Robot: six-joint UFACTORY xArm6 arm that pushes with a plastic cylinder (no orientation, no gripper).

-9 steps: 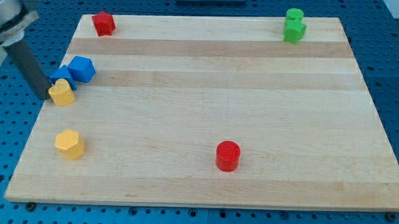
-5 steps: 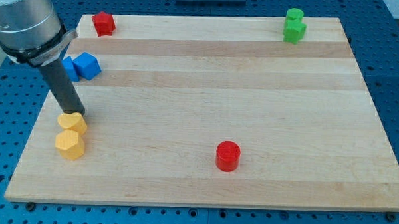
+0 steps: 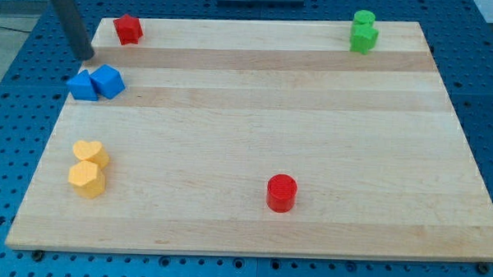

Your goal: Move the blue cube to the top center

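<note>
The blue cube (image 3: 109, 81) sits near the board's left edge, upper part. A second blue block (image 3: 82, 86) touches its left side. My tip (image 3: 86, 56) is above both of them, near the board's upper left edge, with a small gap to the blue blocks. The rod slants up to the view's top left.
A red block (image 3: 128, 28) lies at the top left, right of my tip. Two green blocks (image 3: 364, 32) stand together at the top right. Two yellow blocks (image 3: 88, 167) touch at the lower left. A red cylinder (image 3: 282, 192) is at bottom centre. The wooden board (image 3: 313, 116) carries everything.
My tip pushed one yellow block down against the other yellow block, then moved up past the blue blocks to the upper left. The two blue blocks shifted slightly.
</note>
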